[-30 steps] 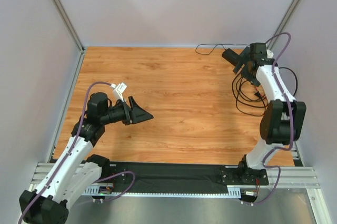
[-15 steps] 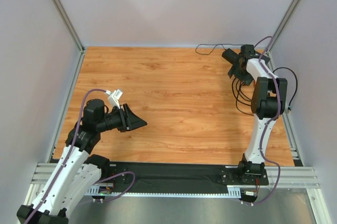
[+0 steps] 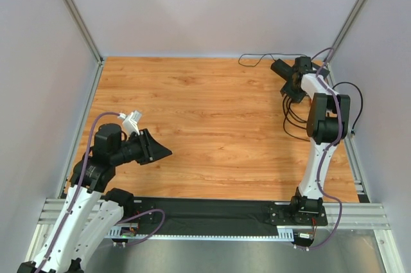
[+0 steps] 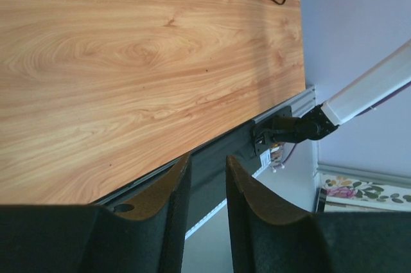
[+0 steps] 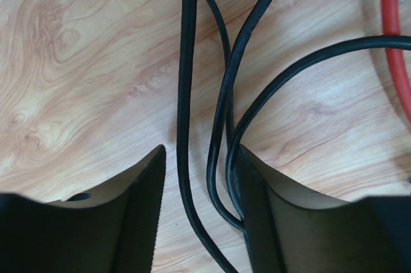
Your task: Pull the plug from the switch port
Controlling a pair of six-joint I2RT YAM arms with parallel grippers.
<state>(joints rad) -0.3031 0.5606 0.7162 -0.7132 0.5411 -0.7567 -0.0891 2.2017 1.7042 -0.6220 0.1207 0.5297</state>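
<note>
The switch shows only partly in the top view; my right arm covers the back right corner of the table. There my right gripper (image 3: pixel 284 79) points down over a tangle of black cables (image 3: pixel 298 122). In the right wrist view the gripper (image 5: pixel 200 149) is partly open, with black cables (image 5: pixel 186 61) lying on the wood between its fingers, one touching the right finger (image 5: pixel 257 209). My left gripper (image 3: pixel 166 151) hangs over the near left of the table, pointing right. Its jaws (image 4: pixel 208 158) stand a narrow gap apart with nothing between them.
A thin black cord (image 3: pixel 257 56) runs along the back edge. A red cable (image 5: pixel 393 35) lies beside the black ones. Grey walls close in the table on three sides. The left wrist view shows the front rail (image 4: pixel 212 157) and my right arm's base (image 4: pixel 292 128).
My left arm has drawn back toward the near left and its jaws have narrowed. My right arm has reached down to the cables, and its jaws have narrowed too.
</note>
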